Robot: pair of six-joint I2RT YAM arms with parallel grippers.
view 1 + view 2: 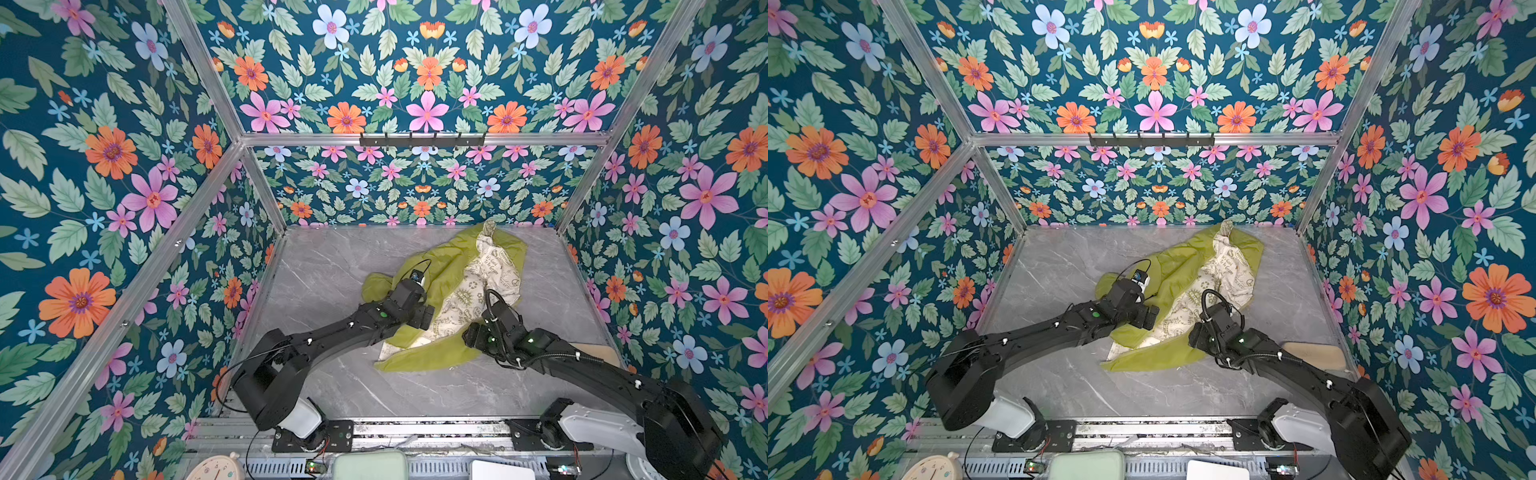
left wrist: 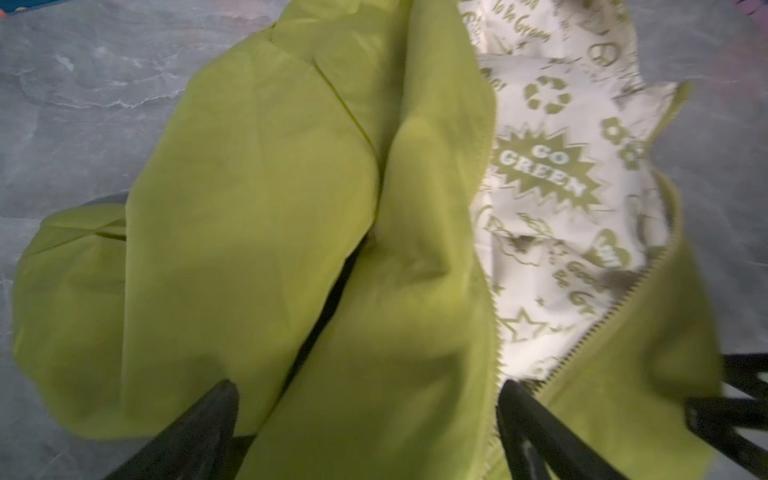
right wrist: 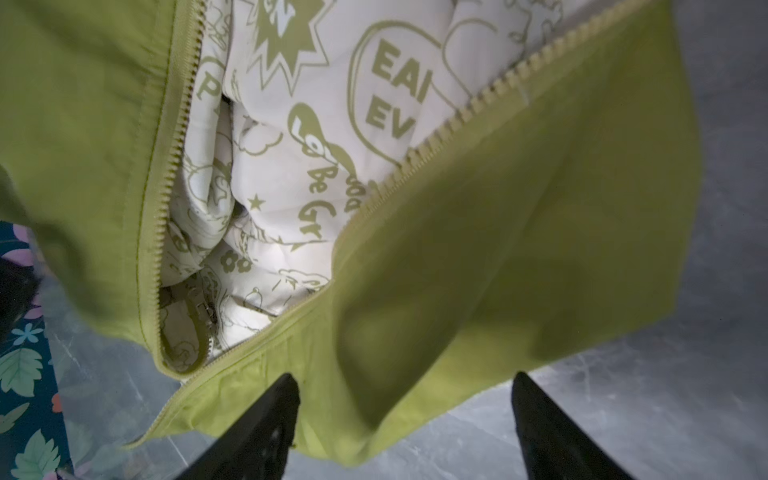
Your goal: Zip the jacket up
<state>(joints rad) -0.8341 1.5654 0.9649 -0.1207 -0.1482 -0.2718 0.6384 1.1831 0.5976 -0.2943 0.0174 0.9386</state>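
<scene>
The lime-green jacket (image 1: 440,257) (image 1: 1175,257) lies crumpled on the grey marble table, front open, cream doodle-printed lining (image 1: 490,266) showing. My left gripper (image 1: 424,318) (image 2: 370,399) is open, its fingers (image 2: 216,415) straddling the green panel beside one zipper tooth row (image 2: 494,332). My right gripper (image 1: 473,336) (image 3: 405,390) is also open, its fingers (image 3: 274,407) standing either side of the other panel's hem corner, not clamped. The two tooth rows (image 3: 166,183) converge near the hem, where the zipper slider (image 3: 203,316) sits low.
Floral walls on a metal frame enclose the table (image 1: 332,266) on three sides. A black hook rail (image 1: 422,140) hangs on the back bar. A tan board (image 1: 598,353) lies at the right edge. A clock (image 1: 216,469) and boxes sit below the front rail.
</scene>
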